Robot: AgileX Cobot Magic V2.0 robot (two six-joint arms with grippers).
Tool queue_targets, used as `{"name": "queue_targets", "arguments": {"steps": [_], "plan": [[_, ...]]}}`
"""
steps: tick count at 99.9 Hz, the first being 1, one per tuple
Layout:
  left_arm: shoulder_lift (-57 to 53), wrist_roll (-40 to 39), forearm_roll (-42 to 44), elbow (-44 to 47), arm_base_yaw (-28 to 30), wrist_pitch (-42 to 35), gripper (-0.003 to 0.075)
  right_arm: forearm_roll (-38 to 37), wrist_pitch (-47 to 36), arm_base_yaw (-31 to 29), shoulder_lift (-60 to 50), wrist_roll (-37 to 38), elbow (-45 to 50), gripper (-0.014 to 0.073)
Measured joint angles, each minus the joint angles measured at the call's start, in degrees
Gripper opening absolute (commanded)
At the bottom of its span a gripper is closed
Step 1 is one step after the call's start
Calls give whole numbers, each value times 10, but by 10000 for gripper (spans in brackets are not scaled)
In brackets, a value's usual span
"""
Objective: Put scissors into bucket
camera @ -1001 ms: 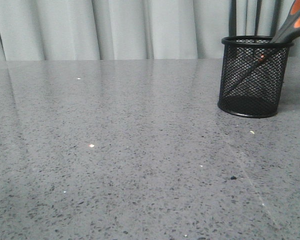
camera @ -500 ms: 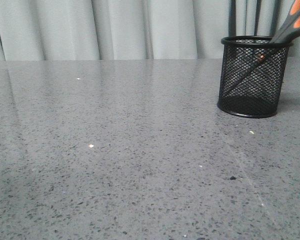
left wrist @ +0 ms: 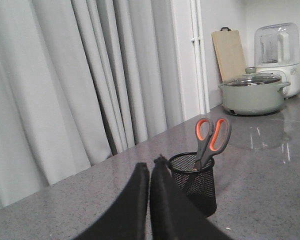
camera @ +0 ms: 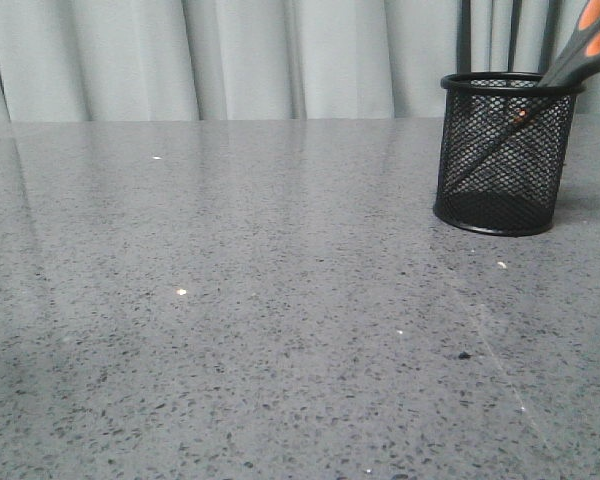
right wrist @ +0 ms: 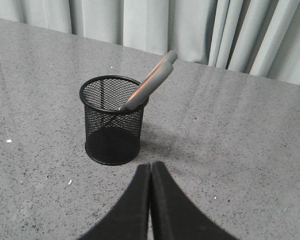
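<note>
The black wire-mesh bucket (camera: 506, 153) stands upright at the far right of the grey table. The scissors (camera: 580, 50) stand in it, blades down, grey and orange handles leaning out over the right rim. The left wrist view shows the bucket (left wrist: 195, 180) and the scissors (left wrist: 210, 140) just beyond my left gripper (left wrist: 151, 165), which is shut and empty. The right wrist view shows the bucket (right wrist: 112, 122) with the scissors (right wrist: 150, 85) ahead of my right gripper (right wrist: 150, 165), also shut and empty. Neither gripper shows in the front view.
Grey curtains hang behind the table. In the left wrist view a green pot (left wrist: 252, 92), a wooden cutting board (left wrist: 229, 52) and a white blender (left wrist: 277, 52) stand at the far end. Small crumbs (camera: 181, 292) dot the tabletop.
</note>
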Motion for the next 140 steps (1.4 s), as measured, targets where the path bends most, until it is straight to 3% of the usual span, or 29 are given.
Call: {"name": "queue_targets", "arguments": {"steps": [99, 109, 121, 140], "plan": [[-3, 0, -1, 6, 0, -3, -20, 11, -15, 0, -41, -1, 11, -48], [-24, 7, 28, 23, 2, -3, -20, 11, -15, 0, -41, -1, 11, -48], [-81, 13, 54, 69, 39, -5, -20, 12, -16, 0, -41, -1, 11, -48], [-194, 5, 39, 172, 165, 10, -20, 12, -16, 0, -41, -1, 11, -48]]}}
